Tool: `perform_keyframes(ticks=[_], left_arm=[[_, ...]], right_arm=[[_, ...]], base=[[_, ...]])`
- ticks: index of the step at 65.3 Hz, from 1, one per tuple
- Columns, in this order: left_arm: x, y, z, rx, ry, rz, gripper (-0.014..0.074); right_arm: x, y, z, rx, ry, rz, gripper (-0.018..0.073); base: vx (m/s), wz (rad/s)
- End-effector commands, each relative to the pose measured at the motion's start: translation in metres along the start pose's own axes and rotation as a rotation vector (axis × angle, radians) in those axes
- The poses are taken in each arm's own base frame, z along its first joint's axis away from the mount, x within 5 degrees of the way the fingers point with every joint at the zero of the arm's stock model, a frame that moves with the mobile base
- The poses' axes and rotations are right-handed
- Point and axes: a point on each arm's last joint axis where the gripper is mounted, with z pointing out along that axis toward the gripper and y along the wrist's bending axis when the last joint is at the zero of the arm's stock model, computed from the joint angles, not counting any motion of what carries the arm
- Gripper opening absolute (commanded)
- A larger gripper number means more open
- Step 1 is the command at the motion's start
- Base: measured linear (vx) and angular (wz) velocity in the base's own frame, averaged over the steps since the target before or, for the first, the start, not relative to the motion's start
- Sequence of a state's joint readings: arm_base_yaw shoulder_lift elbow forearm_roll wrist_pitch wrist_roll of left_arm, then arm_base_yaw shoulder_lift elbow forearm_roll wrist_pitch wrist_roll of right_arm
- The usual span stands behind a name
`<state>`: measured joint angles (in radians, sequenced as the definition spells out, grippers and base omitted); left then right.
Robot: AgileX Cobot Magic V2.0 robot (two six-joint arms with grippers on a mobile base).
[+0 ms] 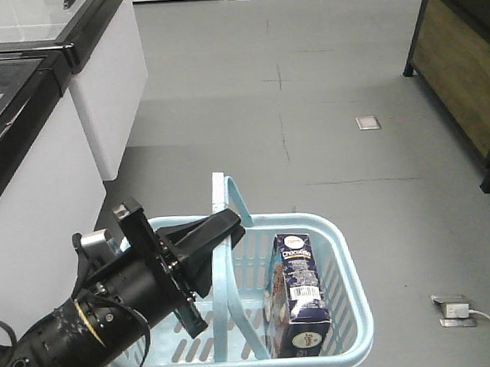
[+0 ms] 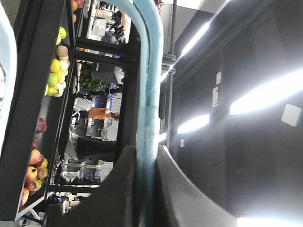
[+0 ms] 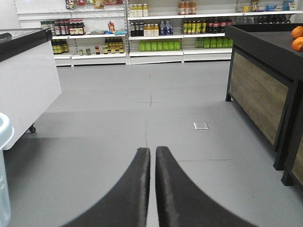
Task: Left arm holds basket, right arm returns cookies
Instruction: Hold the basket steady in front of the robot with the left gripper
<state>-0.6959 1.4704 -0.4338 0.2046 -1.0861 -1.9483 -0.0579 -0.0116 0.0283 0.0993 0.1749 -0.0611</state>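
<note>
The light blue basket (image 1: 351, 264) hangs in the lower middle of the front view. My left gripper (image 1: 229, 223) is shut on its raised handle (image 1: 230, 194). In the left wrist view the handle (image 2: 150, 90) runs up between the black fingers, and the left gripper (image 2: 147, 158) clamps it. The navy cookies box (image 1: 302, 290) stands tilted inside the basket at its right side. My right gripper (image 3: 152, 152) is out of the front view. In the right wrist view it is shut and empty, pointing over the bare floor. A pale blue basket edge (image 3: 4, 142) shows at the left.
White freezer cabinets (image 1: 98, 93) stand at the left. A dark wooden display stand (image 1: 462, 62) stands at the right, with oranges (image 3: 297, 38) on it. Shelves of bottles (image 3: 151, 28) line the back wall. A floor socket (image 1: 368, 123) and a plug with cable (image 1: 454, 310) lie on the grey floor.
</note>
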Motion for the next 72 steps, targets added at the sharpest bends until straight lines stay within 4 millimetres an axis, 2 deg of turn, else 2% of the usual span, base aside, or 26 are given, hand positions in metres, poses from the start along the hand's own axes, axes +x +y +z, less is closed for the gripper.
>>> perform_keyframes(ticks=[1, 10, 26, 72], left_arm=[[0.017, -0.045, -0.006, 0.362, 0.103, 0.01, -0.0005], [0.02, -0.053, -0.009, 0.405, 0.068, 0.011, -0.0005], [0.03, -0.053, -0.009, 0.41, 0.096, 0.012, -0.0005], [0.032, -0.052, -0.009, 0.402, 0.121, 0.018, -0.0003]], right_arm=[[-0.001, -0.001, 0.0, 0.006, -0.064, -0.011, -0.0006], [-0.001, -0.001, 0.0, 0.006, -0.064, -0.011, -0.0006], [-0.001, -0.001, 0.0, 0.006, -0.064, -0.011, -0.0006], [-0.001, -0.001, 0.0, 0.006, -0.065, -0.011, -0.0006]], base=[[0.0, 0.0], [0.0, 0.0], [0.0, 0.0], [0.0, 0.0]])
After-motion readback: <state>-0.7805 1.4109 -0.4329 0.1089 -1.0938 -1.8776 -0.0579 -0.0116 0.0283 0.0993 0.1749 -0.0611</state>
